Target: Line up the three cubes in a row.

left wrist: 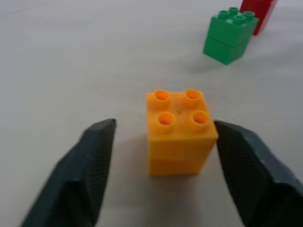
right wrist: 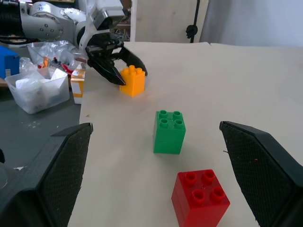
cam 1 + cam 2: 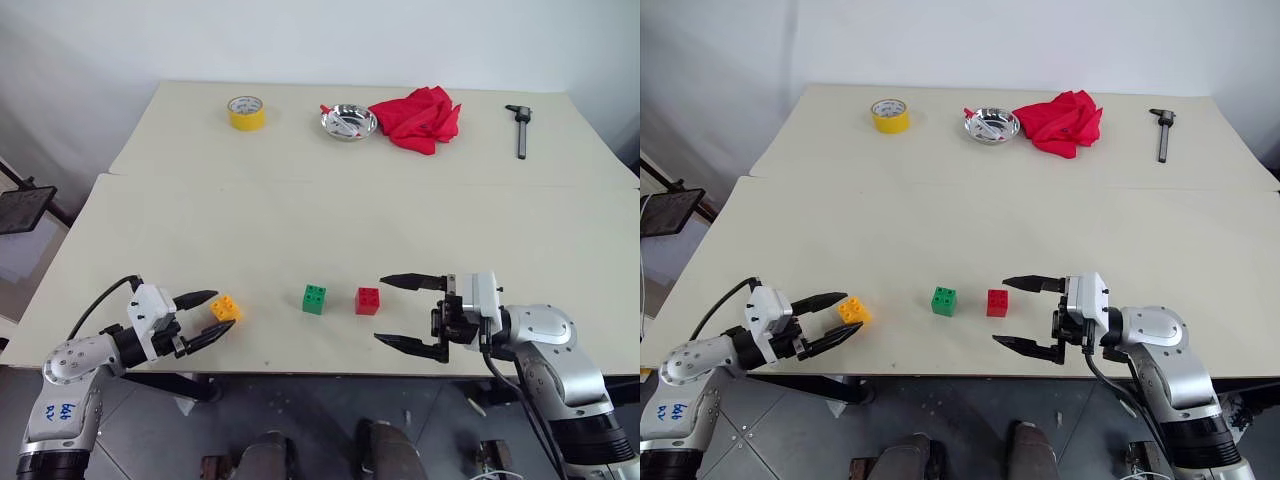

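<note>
The three cubes stand near the table's front edge: orange-yellow cube on the left, green cube in the middle, red cube close to its right. My left gripper straddles the orange-yellow cube. One finger is against the cube's side, and the other finger stands a gap away, so the jaws are open. My right gripper is wide open just right of the red cube, pointing left along the line of cubes and holding nothing.
At the table's far side lie a yellow tape roll, a small metal bowl, a red cloth and a dark caliper-like tool. Clear plastic bins sit on the floor off the table's left side.
</note>
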You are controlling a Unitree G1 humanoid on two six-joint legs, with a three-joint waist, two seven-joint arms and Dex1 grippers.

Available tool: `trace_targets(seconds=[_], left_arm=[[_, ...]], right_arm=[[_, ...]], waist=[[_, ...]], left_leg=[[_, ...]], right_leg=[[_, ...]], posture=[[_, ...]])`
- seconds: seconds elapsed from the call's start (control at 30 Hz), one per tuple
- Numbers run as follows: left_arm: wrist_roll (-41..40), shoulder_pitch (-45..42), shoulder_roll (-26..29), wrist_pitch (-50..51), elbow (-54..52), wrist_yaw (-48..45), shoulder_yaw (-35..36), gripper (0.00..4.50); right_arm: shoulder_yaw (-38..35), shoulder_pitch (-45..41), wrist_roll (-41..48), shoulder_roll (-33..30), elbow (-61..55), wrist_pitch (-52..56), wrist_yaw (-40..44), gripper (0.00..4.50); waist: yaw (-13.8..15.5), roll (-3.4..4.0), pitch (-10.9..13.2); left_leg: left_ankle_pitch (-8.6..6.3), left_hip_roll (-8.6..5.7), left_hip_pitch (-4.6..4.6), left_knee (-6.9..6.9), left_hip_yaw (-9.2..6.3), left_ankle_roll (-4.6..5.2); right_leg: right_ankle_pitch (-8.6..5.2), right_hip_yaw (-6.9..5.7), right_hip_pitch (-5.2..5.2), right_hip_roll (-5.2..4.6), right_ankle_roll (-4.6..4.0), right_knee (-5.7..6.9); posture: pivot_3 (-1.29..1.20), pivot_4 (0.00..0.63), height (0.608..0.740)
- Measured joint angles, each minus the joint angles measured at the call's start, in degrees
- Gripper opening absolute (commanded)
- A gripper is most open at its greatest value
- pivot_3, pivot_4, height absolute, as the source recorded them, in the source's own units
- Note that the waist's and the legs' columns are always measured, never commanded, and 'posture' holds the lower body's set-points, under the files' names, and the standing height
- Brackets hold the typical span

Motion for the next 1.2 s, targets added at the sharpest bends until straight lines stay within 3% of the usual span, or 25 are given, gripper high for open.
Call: trace_targets(seconds=[0.1,0.2,0.33,0.57,0.77,0.8,1.03,1.07,1.2], left_arm=[[-1.53,-1.46,0.52,1.44,0.43,-2.42,-0.99,1.47],[-3.95,-6.10,3.64,3.42,1.85,-8.29,-2.14,1.48],[-3.31,-20.21,6.33,0.61,8.15,-18.35,-6.99,1.48],[5.78,-36.40,-0.46,-12.46,33.06,-29.93,-18.98,1.48],[8.23,-41.97,-2.92,-19.83,45.16,-30.68,-19.40,1.48],[8.23,-42.04,-2.95,-20.45,45.91,-30.72,-19.36,2.22],[7.94,-41.63,-1.26,-20.92,46.58,-30.77,-19.15,4.27],[7.35,-41.17,-0.72,-20.19,45.64,-30.77,-18.51,4.45],[3.78,-37.40,2.51,-14.22,36.39,-30.05,-14.59,4.45]], right_arm=[[-0.56,1.75,0.00,-0.09,-1.30,0.13,-1.27,4.50],[-2.05,3.70,0.01,-1.29,-1.76,0.19,-1.96,4.50],[-4.74,6.11,0.04,-2.83,-2.06,0.16,-2.55,4.50],[-6.99,9.73,-0.15,-3.70,-2.36,0.11,-3.49,4.50],[-8.66,13.36,0.00,-4.20,-4.45,0.82,-4.71,4.50],[-8.95,13.95,0.08,-4.21,-4.66,0.94,-4.78,4.50],[-9.36,14.42,0.24,-5.53,-4.36,1.16,-3.91,4.50],[-9.36,13.76,0.26,-5.56,-3.77,1.14,-3.53,4.50],[-9.42,10.33,1.33,-7.17,-1.80,2.61,-1.53,4.50]], waist=[[0.19,0.00,0.00],[0.63,0.00,0.00],[1.49,0.06,-0.03],[1.13,0.07,-0.04],[1.24,0.04,-0.03],[1.26,0.04,-0.03],[1.28,0.03,-0.02],[1.24,0.03,-0.02],[0.92,0.02,-0.01]], left_leg=[[0.00,0.03,-0.02,0.01,-0.04,0.01],[0.00,-0.01,-0.04,0.06,-0.04,0.02],[0.02,-0.16,-0.01,0.10,0.15,0.05],[-0.01,-0.08,-0.06,0.04,0.84,0.10],[-0.02,-0.07,-0.06,0.06,0.84,0.13],[-0.03,-0.07,-0.06,0.06,0.84,0.14],[-0.04,-0.06,-0.06,0.11,0.82,0.16],[-0.04,-0.06,-0.06,0.11,0.82,0.16],[-0.05,-0.03,-0.06,0.12,0.81,0.17]], right_leg=[[0.00,-0.02,0.00,0.00,0.00,0.00],[0.00,-0.03,0.02,-0.01,0.00,-0.01],[0.00,-0.04,0.08,0.00,0.00,-0.08],[0.00,-0.15,-0.06,0.08,0.00,-0.17],[0.00,-0.13,-0.06,0.07,0.01,-0.17],[0.00,-0.13,-0.05,0.06,0.01,-0.18],[0.00,-0.12,-0.05,0.05,0.01,-0.17],[0.00,-0.12,-0.04,0.05,0.01,-0.17],[0.00,-0.09,-0.06,0.04,0.01,-0.14]], posture=[[0.00,0.150,0.740],[0.00,0.150,0.740],[0.00,0.150,0.740],[0.00,0.150,0.740],[0.00,0.150,0.740],[0.00,0.150,0.740],[0.00,0.150,0.740],[0.00,0.150,0.740],[0.00,0.150,0.740]])
